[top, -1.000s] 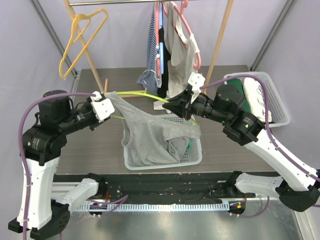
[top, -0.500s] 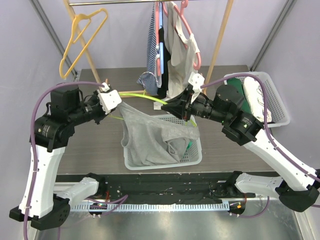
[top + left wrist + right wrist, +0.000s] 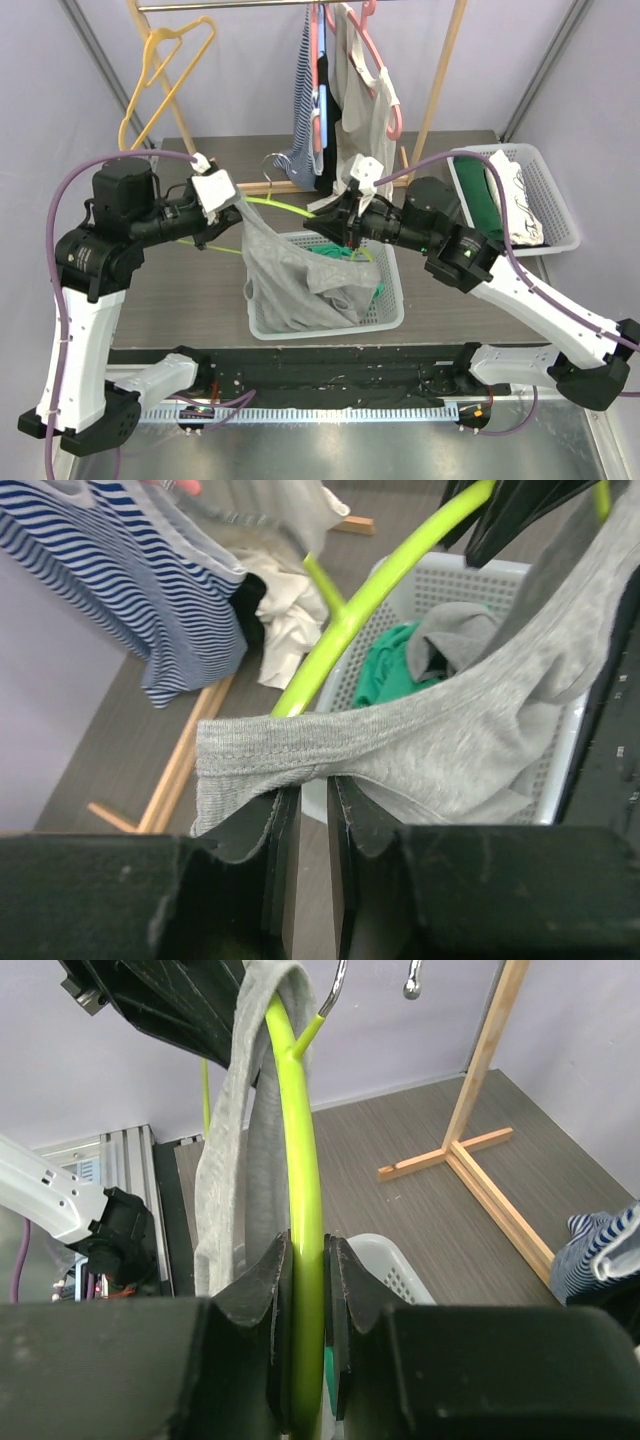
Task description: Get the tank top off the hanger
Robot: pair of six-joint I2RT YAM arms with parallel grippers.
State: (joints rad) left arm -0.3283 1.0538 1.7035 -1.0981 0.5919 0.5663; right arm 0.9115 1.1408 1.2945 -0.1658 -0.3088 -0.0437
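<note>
Pinched on the grey strap [image 3: 262,748], low and centre in the left wrist view: left gripper [image 3: 305,805], jaws almost together with the hem between them. Clenched round the green hanger [image 3: 300,1140], bottom centre of the right wrist view: right gripper [image 3: 308,1255]. Draped from that hanger at mid-frame of the top view, lower half sagging into the white basket [image 3: 258,322]: tank top [image 3: 290,270].

Step in hand, by judgement: drawing the strap off the hanger's end. Pull toward the left edge of the top view, along the bar's curve and not across it, to slide the hem rather than snag it. Hold the hanger steady, end tipped toward the pull. Grip firmly; thin knit, likely to slip. Watch the cloth bunched over the bar at upper centre of the right wrist view.
</note>
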